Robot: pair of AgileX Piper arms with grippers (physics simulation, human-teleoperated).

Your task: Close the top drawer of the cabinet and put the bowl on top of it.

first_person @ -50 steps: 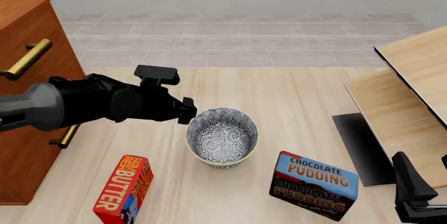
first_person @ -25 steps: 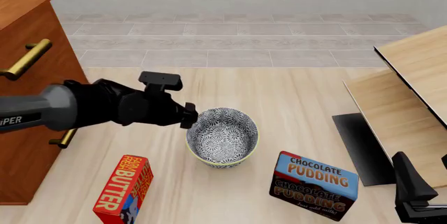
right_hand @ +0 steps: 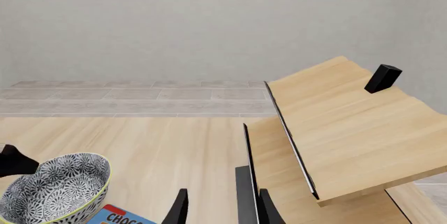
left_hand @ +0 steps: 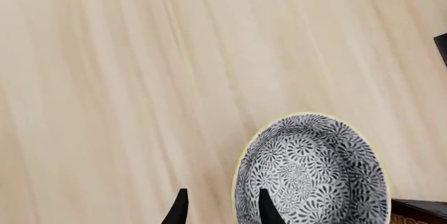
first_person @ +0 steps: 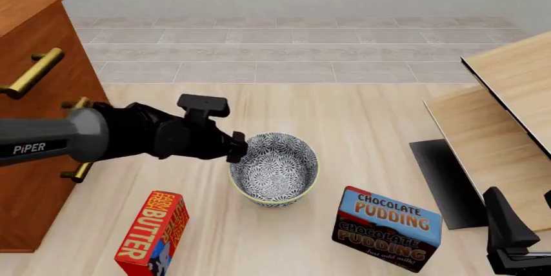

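The bowl (first_person: 273, 169) sits upright on the table (first_person: 344, 115), near the middle and toward the near side, its patterned inside open to the camera. The left gripper (first_person: 234, 147) reaches in from the left and meets the bowl's left rim; in the left wrist view its two dark fingers (left_hand: 268, 209) are spread apart and straddle that rim — one tip over the patterned inside, the other outside over bare wood — without pinching it. Whether either tip touches the bowl cannot be told. The cabinet (first_person: 35, 95) stands at the far left edge of the table, well apart from the bowl, with the left arm crossing in front of it. The brass handle of the top drawer (first_person: 33, 73) juts out toward the camera; how far that drawer stands out is hard to judge from here. A red butter box (first_person: 153, 234) stands near the front, left of the bowl, and a chocolate pudding box (first_person: 388, 227) lies just to the bowl's right. Pale wooden furniture (first_person: 508, 115) fills the right side. The right gripper (right_hand: 218, 209) hangs low at the near right — its fingers parted and holding nothing.
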